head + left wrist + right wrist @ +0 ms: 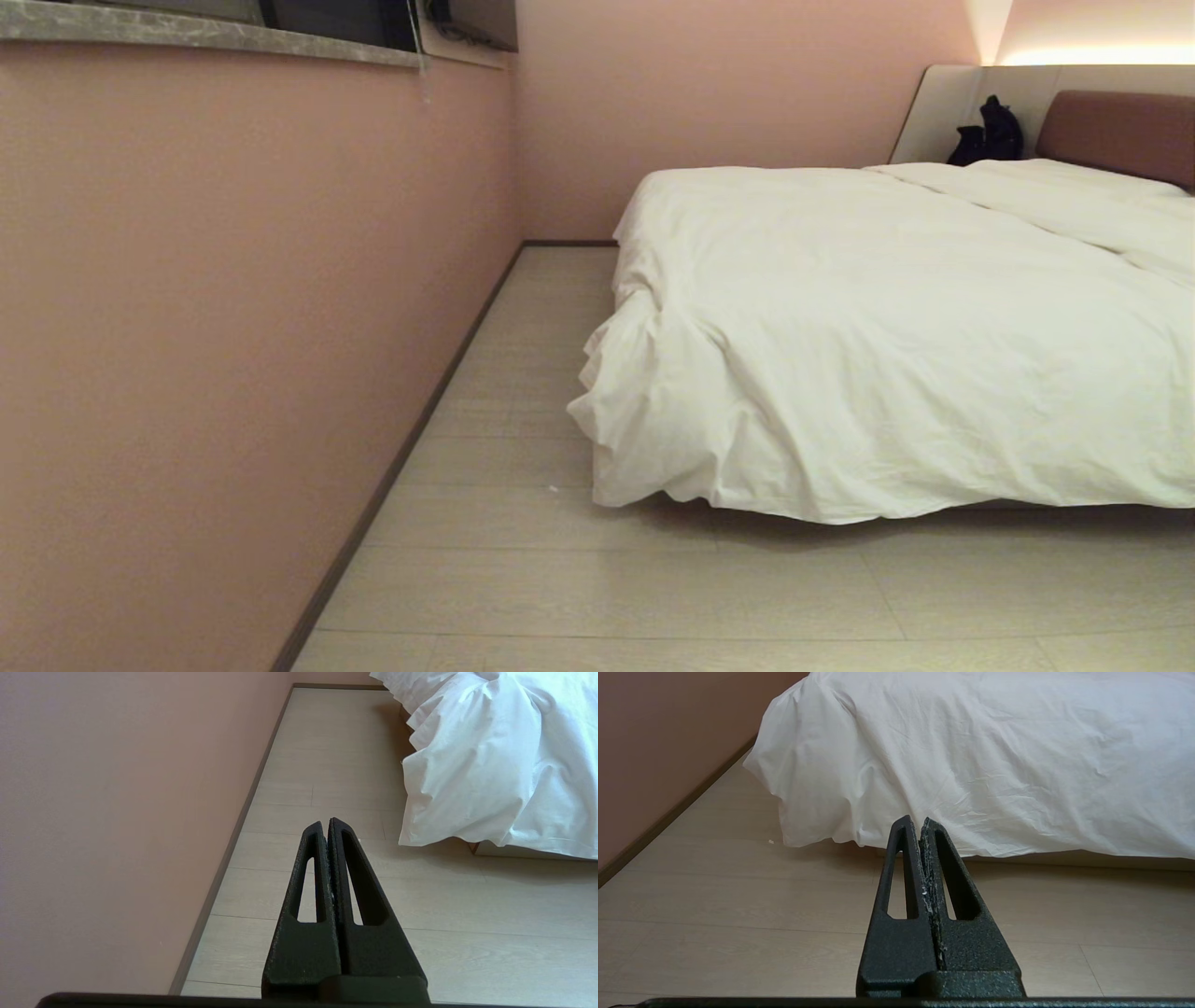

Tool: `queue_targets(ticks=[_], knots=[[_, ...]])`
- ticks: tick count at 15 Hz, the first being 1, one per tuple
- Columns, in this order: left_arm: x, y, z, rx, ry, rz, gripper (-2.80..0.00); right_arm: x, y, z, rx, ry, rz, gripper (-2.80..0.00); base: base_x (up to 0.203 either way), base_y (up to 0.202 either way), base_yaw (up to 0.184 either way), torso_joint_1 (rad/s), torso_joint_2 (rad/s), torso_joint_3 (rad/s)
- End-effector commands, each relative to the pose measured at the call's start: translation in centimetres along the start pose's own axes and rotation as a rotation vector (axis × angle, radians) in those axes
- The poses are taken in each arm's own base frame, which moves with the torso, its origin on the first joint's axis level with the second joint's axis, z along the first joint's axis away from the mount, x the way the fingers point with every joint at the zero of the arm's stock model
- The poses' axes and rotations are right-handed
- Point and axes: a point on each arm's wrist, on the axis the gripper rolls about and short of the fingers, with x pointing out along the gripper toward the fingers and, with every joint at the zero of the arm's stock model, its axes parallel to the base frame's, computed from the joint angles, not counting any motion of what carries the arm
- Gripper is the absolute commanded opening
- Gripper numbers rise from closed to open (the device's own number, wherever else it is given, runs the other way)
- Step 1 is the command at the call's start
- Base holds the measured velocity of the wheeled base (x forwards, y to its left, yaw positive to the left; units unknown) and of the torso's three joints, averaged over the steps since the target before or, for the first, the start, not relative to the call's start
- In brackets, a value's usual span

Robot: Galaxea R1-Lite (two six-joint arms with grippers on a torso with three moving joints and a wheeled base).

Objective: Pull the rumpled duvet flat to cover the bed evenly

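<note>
Showing the robot short of the bed [1111,131] with both arms parked low and outside the head view. The left gripper [325,822] has its fingers pressed together on nothing, pointing along bare floor [327,765] beside the wall [117,812]; the duvet [490,756] lies ahead of that claw and off to one side, well apart. The right gripper [913,819], likewise closed and empty, points straight at the duvet's hanging edge [971,765], which drapes to near the floor ahead of its tips, not touching. The bunched corner [644,411] bulges out past the bed's end. Judged handling: soft, puffy and limp, light per handful but bulky overall, likely to drag and fold rather than slide stiffly. The lower hem near the bunched corner looks the best hold, pinched through a thick fold.
</note>
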Motion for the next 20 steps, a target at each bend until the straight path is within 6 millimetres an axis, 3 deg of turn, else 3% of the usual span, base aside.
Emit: queue_targets(ticks=[1,20], knots=[[0.00,0.00,0.00,0.000,-0.001,0.001,-2.80,0.01,0.00,0.01,-0.001,0.001,0.001,-2.80,0.000,0.000,0.000,0.000,0.00,0.000],[0.00,0.00,0.00,0.000,-0.001,0.001,-2.80,0.00,0.00,0.04,0.024,-0.004,-0.001,-2.80,0.000,0.000,0.000,0.000,0.00,0.000]])
